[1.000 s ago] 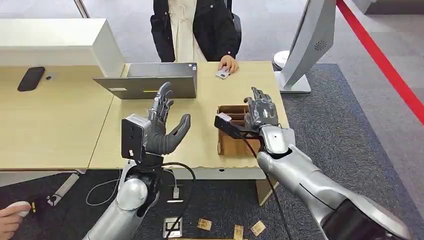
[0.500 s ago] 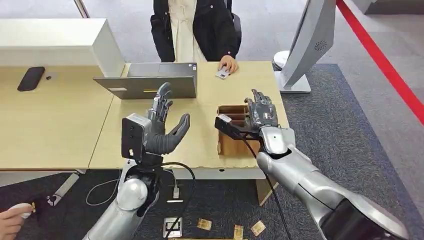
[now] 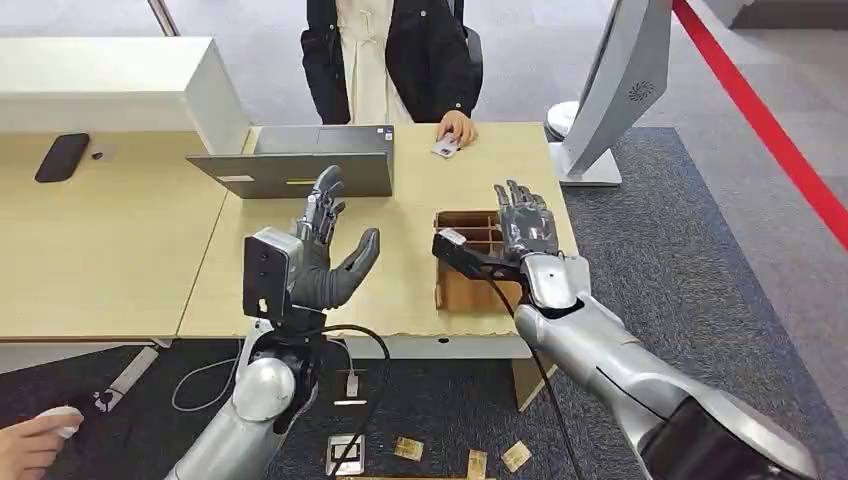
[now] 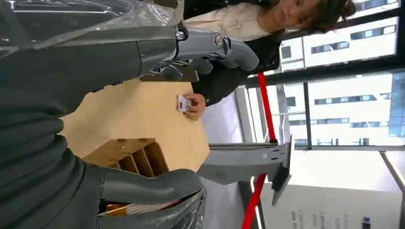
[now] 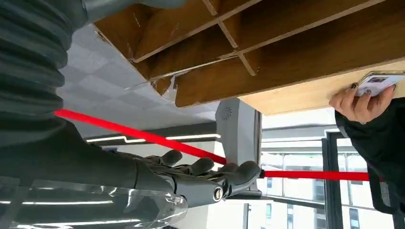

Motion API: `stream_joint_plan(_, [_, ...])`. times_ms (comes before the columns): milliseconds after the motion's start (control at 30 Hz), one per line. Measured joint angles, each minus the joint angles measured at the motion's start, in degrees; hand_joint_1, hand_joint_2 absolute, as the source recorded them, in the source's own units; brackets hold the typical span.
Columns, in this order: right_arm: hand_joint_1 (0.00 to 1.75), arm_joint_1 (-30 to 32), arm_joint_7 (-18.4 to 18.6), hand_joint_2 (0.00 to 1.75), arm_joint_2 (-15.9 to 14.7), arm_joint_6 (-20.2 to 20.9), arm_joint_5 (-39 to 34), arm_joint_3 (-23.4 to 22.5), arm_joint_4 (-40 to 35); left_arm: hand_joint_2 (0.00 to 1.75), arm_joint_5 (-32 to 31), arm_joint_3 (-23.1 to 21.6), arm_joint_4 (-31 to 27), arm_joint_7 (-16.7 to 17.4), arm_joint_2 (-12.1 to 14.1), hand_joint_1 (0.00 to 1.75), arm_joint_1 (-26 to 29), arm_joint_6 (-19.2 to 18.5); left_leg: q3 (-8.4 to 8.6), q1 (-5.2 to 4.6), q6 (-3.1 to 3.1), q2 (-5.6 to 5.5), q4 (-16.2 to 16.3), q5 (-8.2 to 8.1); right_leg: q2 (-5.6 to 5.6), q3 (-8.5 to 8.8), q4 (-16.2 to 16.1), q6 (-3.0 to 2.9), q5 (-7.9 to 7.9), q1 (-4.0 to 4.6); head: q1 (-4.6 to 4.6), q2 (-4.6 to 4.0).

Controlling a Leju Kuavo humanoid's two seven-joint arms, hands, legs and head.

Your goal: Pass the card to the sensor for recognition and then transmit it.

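Wide wooden table (image 3: 110, 250) across the scene, grey carpet (image 3: 700, 250) around it. At the far edge, a person (image 3: 390, 60) in a dark jacket, one hand (image 3: 458, 127) resting on the table and holding a small card (image 3: 446, 148) tilted up; the same card (image 4: 183, 103) in the person's fingers in the left wrist view, and at the table edge (image 5: 379, 83) in the right wrist view. To the right of the table, a tall grey sensor stand (image 3: 610, 90) on its base, a red barrier belt stretched behind. Near the middle, a grey laptop (image 3: 300, 165), lid partly down. Close to the right front corner, a wooden box (image 3: 470, 255) with dividers inside, seen also (image 4: 129, 155) in the left wrist view.

Left hand (image 3: 325, 260) raised above the table in front of the laptop, palm turned inward, fingers spread, thumb out, holding nothing. Right hand (image 3: 525, 225) above the box, fingers stretched forward and apart, also released, nothing in it. Both well apart from the card.

On the left part of the table, a black phone (image 3: 62, 157). At the lower left corner, another person's hand (image 3: 35, 450) with something white; cannot tell what.
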Motion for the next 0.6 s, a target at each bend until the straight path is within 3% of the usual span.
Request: stream_joint_plan(600, [0.0,-1.8,2.7,1.75,-0.5,2.0,0.5,0.8,1.7,1.75,-1.5,0.1,-0.9,0.8,0.5,0.0,1.3,-1.5,0.0,0.0,0.0,0.0,0.0,0.0,0.0,0.0,0.0,0.0,0.0,0.0,0.02,0.0])
